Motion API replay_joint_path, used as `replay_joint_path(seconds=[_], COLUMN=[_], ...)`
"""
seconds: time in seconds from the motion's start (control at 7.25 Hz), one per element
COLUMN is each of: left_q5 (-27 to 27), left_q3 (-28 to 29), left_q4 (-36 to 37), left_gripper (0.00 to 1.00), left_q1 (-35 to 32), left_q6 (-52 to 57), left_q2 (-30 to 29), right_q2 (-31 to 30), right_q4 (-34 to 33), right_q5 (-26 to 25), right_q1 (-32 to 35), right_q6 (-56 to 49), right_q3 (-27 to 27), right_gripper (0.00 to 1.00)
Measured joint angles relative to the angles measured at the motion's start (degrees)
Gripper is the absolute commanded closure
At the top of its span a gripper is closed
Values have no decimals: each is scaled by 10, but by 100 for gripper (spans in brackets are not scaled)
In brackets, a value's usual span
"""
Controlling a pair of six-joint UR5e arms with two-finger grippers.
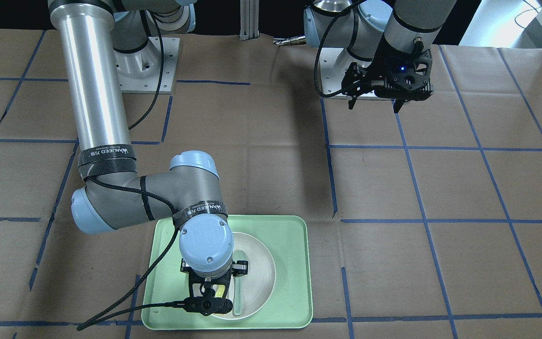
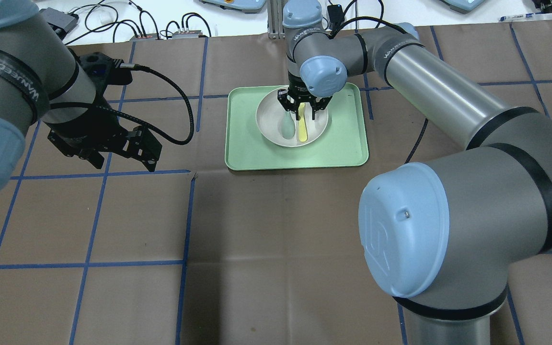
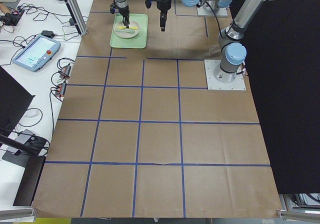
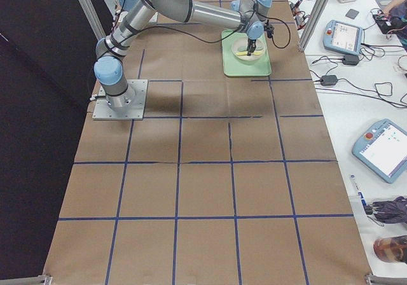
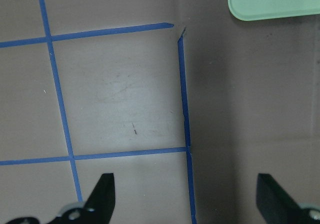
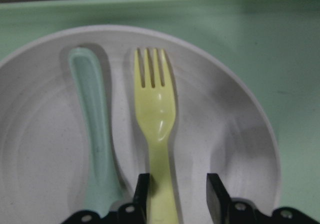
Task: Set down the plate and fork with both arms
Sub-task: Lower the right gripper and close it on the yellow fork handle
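My right pincer [image 6: 177,184] straddles the fork [image 6: 156,109] on the plate [image 6: 45,149], parted, gripping nothing; left pincer [image 5: 184,184] gapes empty above the counter [image 5: 125,94].

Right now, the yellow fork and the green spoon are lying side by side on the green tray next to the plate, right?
Not quite. The fork and the spoon do lie side by side, but they are inside the plate, not next to it. The plate itself sits on the green tray. The right wrist-mounted view shows this best.
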Motion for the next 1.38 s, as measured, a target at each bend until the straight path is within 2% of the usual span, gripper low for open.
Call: replay_joint_path(seconds=[0.69,0.83,1.38], left_q5=[0,0,0], left_q3=[0,0,-5], left_q4=[2,2,2], left_gripper=[0,0,0], left_q1=[1,1,1], left_q6=[14,15,15], left_q2=[-1,0,0], right_q2=[8,8,-4], right_q4=[-12,-11,-7], right_q5=[0,0,4], right_q1=[0,0,1], right_q6=[2,1,2], right_q3=[-3,-3,-4], right_gripper=[85,94,97])
